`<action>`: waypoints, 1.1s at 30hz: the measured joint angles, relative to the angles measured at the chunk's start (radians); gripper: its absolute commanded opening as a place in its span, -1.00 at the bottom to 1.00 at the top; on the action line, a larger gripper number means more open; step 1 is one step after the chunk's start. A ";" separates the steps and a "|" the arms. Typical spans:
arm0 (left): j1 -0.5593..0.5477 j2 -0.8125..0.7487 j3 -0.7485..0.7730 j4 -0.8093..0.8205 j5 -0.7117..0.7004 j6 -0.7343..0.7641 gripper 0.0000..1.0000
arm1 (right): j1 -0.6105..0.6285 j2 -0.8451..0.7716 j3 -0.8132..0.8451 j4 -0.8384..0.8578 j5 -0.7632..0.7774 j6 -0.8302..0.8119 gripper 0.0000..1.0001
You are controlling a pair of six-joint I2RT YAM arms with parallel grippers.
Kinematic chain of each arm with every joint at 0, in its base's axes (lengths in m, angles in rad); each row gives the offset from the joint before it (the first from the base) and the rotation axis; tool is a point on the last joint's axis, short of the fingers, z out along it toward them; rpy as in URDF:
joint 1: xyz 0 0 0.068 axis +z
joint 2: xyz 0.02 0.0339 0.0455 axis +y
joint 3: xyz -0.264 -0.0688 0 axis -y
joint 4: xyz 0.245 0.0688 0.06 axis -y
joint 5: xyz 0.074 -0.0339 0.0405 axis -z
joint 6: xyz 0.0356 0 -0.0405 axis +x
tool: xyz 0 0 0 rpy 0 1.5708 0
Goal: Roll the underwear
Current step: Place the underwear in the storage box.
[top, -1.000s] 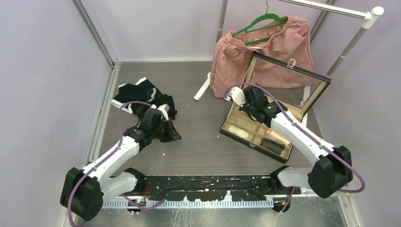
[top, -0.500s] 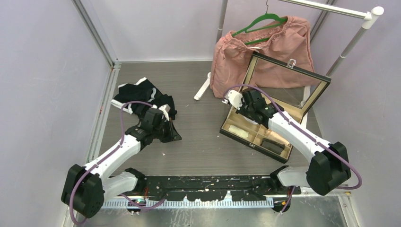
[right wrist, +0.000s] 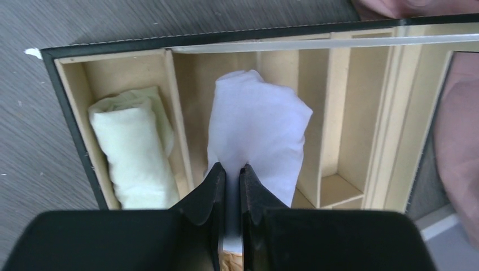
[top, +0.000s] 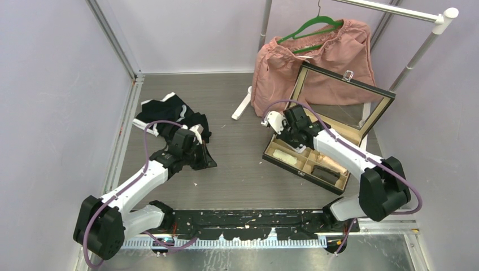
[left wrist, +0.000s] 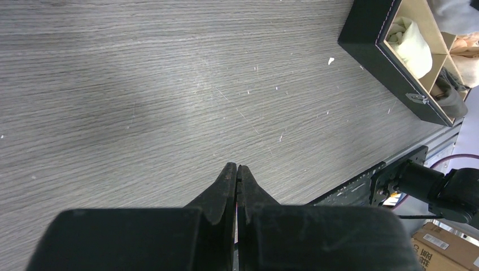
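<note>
Pinched narrowly in the right gripper (right wrist: 229, 169): white underwear roll (right wrist: 257, 127), over the box's (right wrist: 169, 40) second slot, long axis 12-to-6 like the slot, cream roll (right wrist: 133, 152) at 9 o'clock. Left gripper (left wrist: 236, 167) closed, empty; underwear pile (top: 169, 116) at its 11 o'clock from above, nearer that arm.

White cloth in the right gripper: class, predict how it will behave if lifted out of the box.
Probably floppy: the white cloth creases and bunches where the right gripper pinches it. Likely light, being a small soft bundle. It may sag open, since only one edge is gripped.
</note>
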 measured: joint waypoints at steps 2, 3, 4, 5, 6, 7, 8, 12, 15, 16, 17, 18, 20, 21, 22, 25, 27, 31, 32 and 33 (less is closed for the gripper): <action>0.000 0.000 0.000 -0.001 0.000 0.000 -0.99 | -0.002 0.011 0.002 -0.005 -0.026 0.013 -0.98; 0.000 0.000 0.000 -0.001 0.000 0.000 -0.99 | -0.002 0.019 0.003 -0.008 -0.040 0.021 -0.98; 0.000 0.000 0.000 -0.001 0.000 0.000 -0.99 | -0.003 0.028 0.006 -0.014 -0.056 0.030 -0.98; 0.000 0.000 0.000 -0.001 0.000 0.000 -0.99 | -0.005 0.035 0.007 -0.018 -0.068 0.036 -0.98; 0.000 0.000 0.000 -0.001 0.000 0.000 -0.99 | -0.006 0.042 0.008 -0.021 -0.082 0.043 -0.98; 0.000 0.000 0.000 -0.001 0.000 0.001 -0.99 | -0.007 0.048 0.010 -0.026 -0.097 0.052 -0.98; 0.000 0.000 0.001 -0.002 0.000 0.001 -0.99 | -0.009 0.056 0.013 -0.032 -0.111 0.058 -0.98; 0.000 0.000 0.010 -0.005 0.000 0.002 -0.99 | -0.020 0.082 0.031 -0.052 -0.154 0.082 -0.98; 0.000 -0.001 0.016 -0.005 0.000 0.005 -0.99 | -0.045 0.090 0.043 -0.067 -0.191 0.098 -0.98; 0.000 -0.001 0.016 -0.005 0.000 0.008 -0.99 | -0.054 0.092 0.047 -0.071 -0.204 0.102 -0.98; 0.000 -0.001 0.016 -0.006 0.000 0.010 -0.99 | -0.063 0.094 0.049 -0.074 -0.216 0.106 -0.98; 0.000 -0.001 0.016 -0.006 0.000 0.011 -0.99 | -0.074 0.097 0.053 -0.079 -0.229 0.109 -0.98; 0.000 -0.001 0.017 -0.009 0.000 0.014 -0.99 | -0.096 0.105 0.064 -0.090 -0.254 0.113 -0.98; 0.000 0.000 0.017 -0.010 0.001 0.014 -0.99 | -0.109 0.113 0.072 -0.098 -0.271 0.116 -0.98; 0.000 0.000 0.018 -0.012 0.001 0.015 -0.99 | -0.121 0.123 0.082 -0.105 -0.286 0.118 -0.98; 0.000 0.000 0.024 -0.016 0.001 0.015 -0.99 | -0.158 0.159 0.108 -0.126 -0.333 0.124 -0.98; 0.000 0.001 0.030 -0.019 0.001 0.015 -0.99 | -0.179 0.180 0.114 -0.130 -0.363 0.125 -0.98; 0.000 0.006 0.037 -0.021 0.001 0.016 -0.99 | -0.223 0.218 0.132 -0.142 -0.427 0.126 -0.98; 0.000 0.008 0.038 -0.022 0.001 0.016 -0.99 | -0.232 0.235 0.141 -0.147 -0.446 0.127 -0.98; 0.000 0.010 0.041 -0.024 0.001 0.017 -0.99 | -0.240 0.237 0.142 -0.148 -0.449 0.127 -0.98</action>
